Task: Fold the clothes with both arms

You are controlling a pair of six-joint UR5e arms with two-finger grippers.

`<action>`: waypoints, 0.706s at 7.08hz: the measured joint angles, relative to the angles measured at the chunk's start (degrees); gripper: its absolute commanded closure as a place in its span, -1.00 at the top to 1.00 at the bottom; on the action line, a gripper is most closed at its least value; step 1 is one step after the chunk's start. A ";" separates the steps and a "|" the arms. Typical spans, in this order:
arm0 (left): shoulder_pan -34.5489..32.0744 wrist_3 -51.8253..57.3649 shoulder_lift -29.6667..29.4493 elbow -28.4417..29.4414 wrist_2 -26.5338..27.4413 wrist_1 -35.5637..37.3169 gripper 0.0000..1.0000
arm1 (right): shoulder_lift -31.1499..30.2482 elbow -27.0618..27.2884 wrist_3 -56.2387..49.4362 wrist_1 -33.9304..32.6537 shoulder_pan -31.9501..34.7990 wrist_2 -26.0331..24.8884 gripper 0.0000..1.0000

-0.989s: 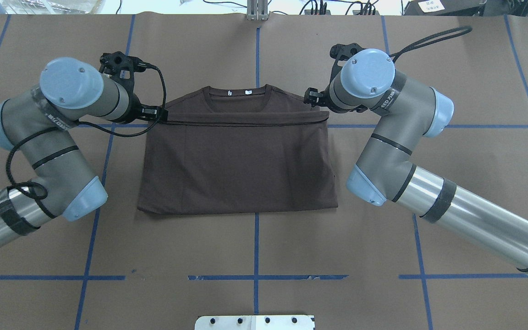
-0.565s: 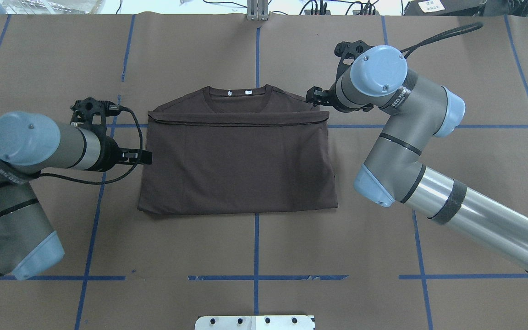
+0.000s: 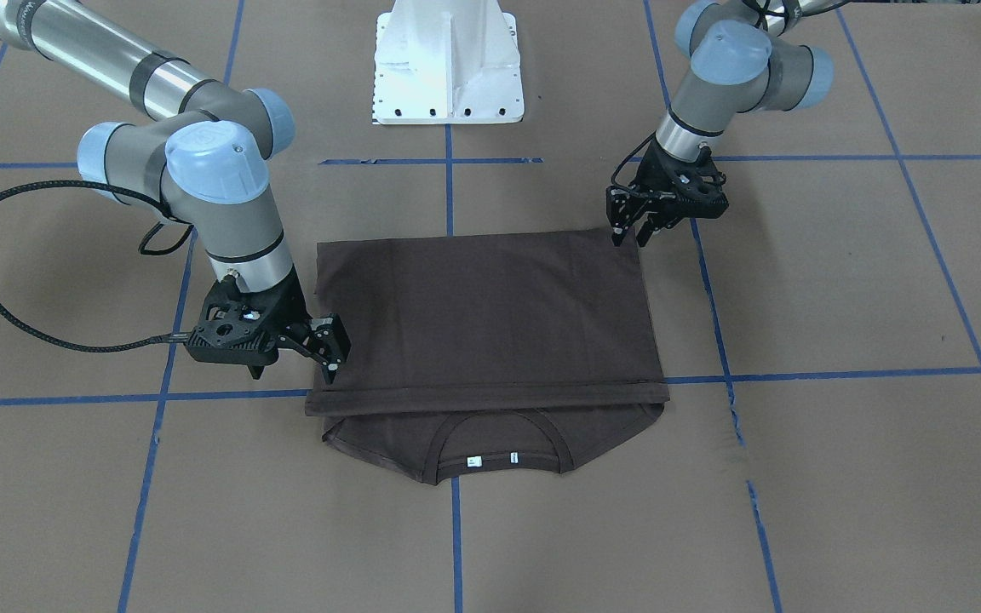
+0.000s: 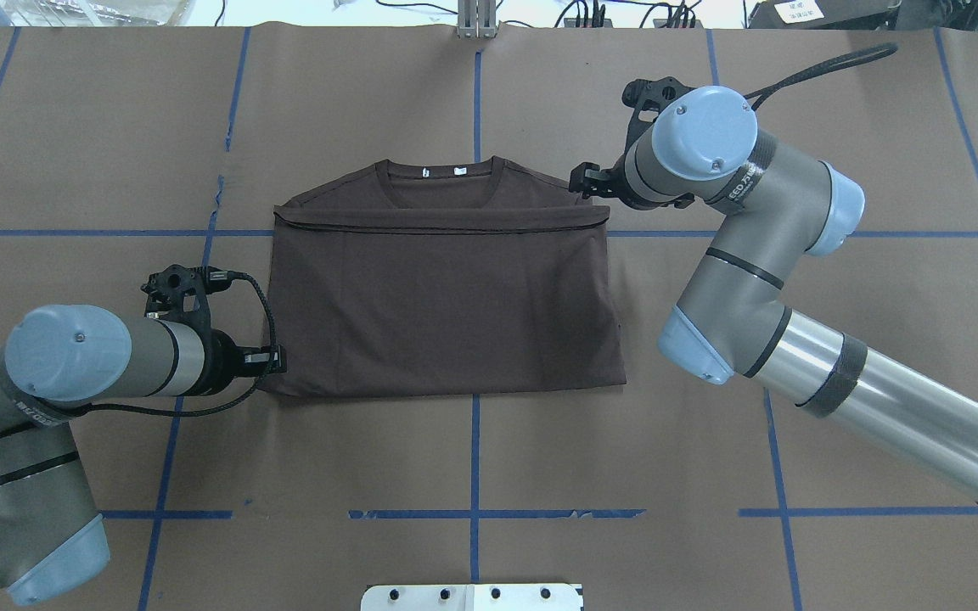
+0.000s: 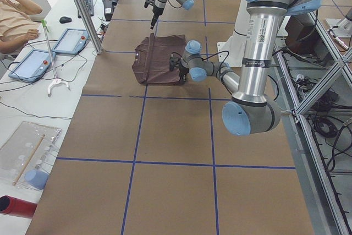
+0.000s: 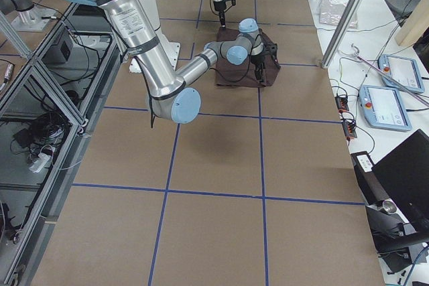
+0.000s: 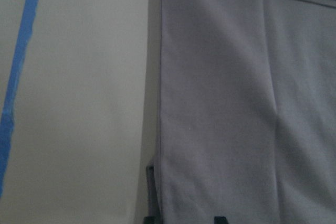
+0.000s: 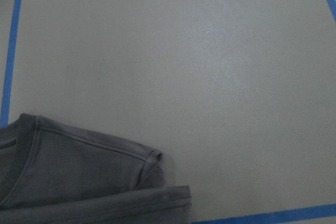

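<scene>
The dark brown T-shirt (image 4: 442,305) lies flat on the paper-covered table, its lower part folded up to just below the collar (image 4: 442,182) with the white tags. My left gripper (image 4: 275,361) is open at the shirt's near-left corner. In the front view, the left gripper (image 3: 631,237) hangs just over that corner. The left wrist view shows the shirt's side edge (image 7: 160,103) running between the finger tips. My right gripper (image 4: 581,182) is open beside the far-right shoulder, holding nothing. The right wrist view shows that shoulder (image 8: 79,177) and bare paper.
Blue tape lines (image 4: 474,450) cross the brown paper. The white pedestal base (image 3: 448,60) stands at the robot's edge of the table. A person's arm (image 5: 19,6) and two tablets (image 5: 33,61) are on a side bench beyond the table's far edge.
My left gripper has moved from the folded edge back toward the robot to the shirt's near-left corner. The right arm has barely shifted. The shirt has not moved.
</scene>
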 measured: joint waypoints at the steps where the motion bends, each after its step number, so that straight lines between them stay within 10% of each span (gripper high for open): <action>1: 0.44 -0.15 0.06 0.00 0.15 0.10 -0.07 | -0.02 0.00 0.00 0.00 0.01 0.00 1.00; 2: 0.97 -0.19 0.10 0.12 0.26 0.18 -0.13 | -0.12 0.00 0.00 0.00 0.05 -0.02 1.00; 4: 2.11 -0.27 0.11 0.55 0.98 0.31 -1.00 | -0.36 0.00 0.00 0.02 0.04 -0.02 1.00; 5: 2.37 -0.29 0.12 0.64 1.17 0.37 -1.00 | -0.41 0.00 0.00 0.06 0.01 -0.01 1.00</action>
